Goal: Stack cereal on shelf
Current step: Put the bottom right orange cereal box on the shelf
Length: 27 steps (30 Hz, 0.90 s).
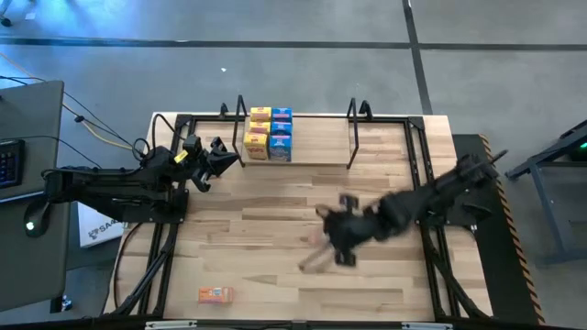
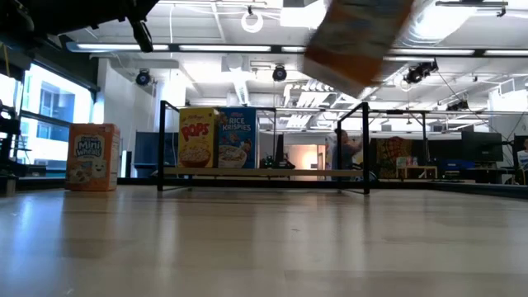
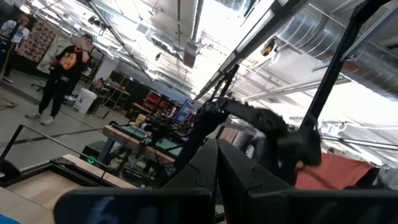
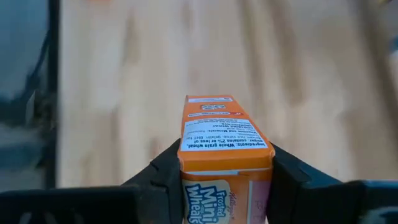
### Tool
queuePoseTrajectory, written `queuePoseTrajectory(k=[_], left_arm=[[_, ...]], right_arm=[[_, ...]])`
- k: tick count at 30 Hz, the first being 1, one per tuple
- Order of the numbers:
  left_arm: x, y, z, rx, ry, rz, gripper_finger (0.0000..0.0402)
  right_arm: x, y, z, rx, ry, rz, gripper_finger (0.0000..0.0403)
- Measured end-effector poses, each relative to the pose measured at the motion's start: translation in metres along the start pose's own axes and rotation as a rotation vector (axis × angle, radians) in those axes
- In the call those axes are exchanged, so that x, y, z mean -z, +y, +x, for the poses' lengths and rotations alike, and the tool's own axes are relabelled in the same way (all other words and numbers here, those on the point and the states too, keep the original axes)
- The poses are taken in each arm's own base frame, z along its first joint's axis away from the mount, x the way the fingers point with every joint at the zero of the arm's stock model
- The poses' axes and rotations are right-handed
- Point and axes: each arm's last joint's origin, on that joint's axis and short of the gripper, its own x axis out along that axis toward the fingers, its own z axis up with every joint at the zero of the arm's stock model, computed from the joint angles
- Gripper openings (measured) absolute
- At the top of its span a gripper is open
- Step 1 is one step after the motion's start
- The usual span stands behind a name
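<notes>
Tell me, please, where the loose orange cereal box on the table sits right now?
In the high view the orange cereal box lies alone near the table's front edge on the left arm's side, far from the shelf at the back.

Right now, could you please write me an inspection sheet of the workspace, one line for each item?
Surface: light wooden table, bare in the middle.
Job's things: six yellow and blue cereal boxes stand on the shelf; one orange box lies near the front edge.
Clutter: nothing seen.
Grippers: right tool shut on a Frosted Mini Wheats box, lifted above the table; left tool shut, empty, beside the shelf's left end.
Cables: loose cables run off the table's left side.
Surroundings: a person stands in the room; a keyboard lies on a side desk.
</notes>
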Motion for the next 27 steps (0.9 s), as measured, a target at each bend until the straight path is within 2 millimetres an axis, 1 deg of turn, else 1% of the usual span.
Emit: queuePoseTrajectory(k=[3, 6, 10, 13, 17, 21, 24, 27], left_arm=[[-0.001, -0.001, 0.0, 0.005, -0.008, -0.008, 0.0], [-0.005, -0.003, -0.001, 0.024, -0.04, -0.005, 0.0], [-0.01, -0.006, -0.003, 0.048, -0.08, -0.001, 0.0], [-0.011, -0.007, -0.004, 0.053, -0.088, -0.001, 0.0], [-0.012, -0.008, -0.005, 0.056, -0.093, 0.0, 0.0], [-0.012, -0.008, -0.005, 0.056, -0.093, -0.001, 0.0], [-0.012, -0.007, -0.005, 0.05, -0.095, -0.002, 0.0], [-0.013, -0.007, -0.005, 0.034, -0.113, -0.005, 0.0]], right_arm=[[-0.028, -0.031, -0.011, 0.057, -0.079, -0.013, 0.013], [-0.049, -0.062, -0.022, 0.135, -0.144, -0.012, 0.013], [-0.065, -0.104, -0.034, 0.275, -0.175, -0.023, 0.0129], [-0.071, -0.135, -0.035, 0.365, -0.17, 0.008, 0.0129], [-0.073, -0.171, -0.03, 0.438, -0.125, -0.025, 0.0129], [-0.075, -0.202, -0.02, 0.446, -0.08, -0.053, 0.0129], [-0.075, -0.222, -0.006, 0.452, -0.01, -0.097, 0.0129], [-0.073, -0.24, 0.013, 0.446, 0.079, -0.164, 0.0129]])
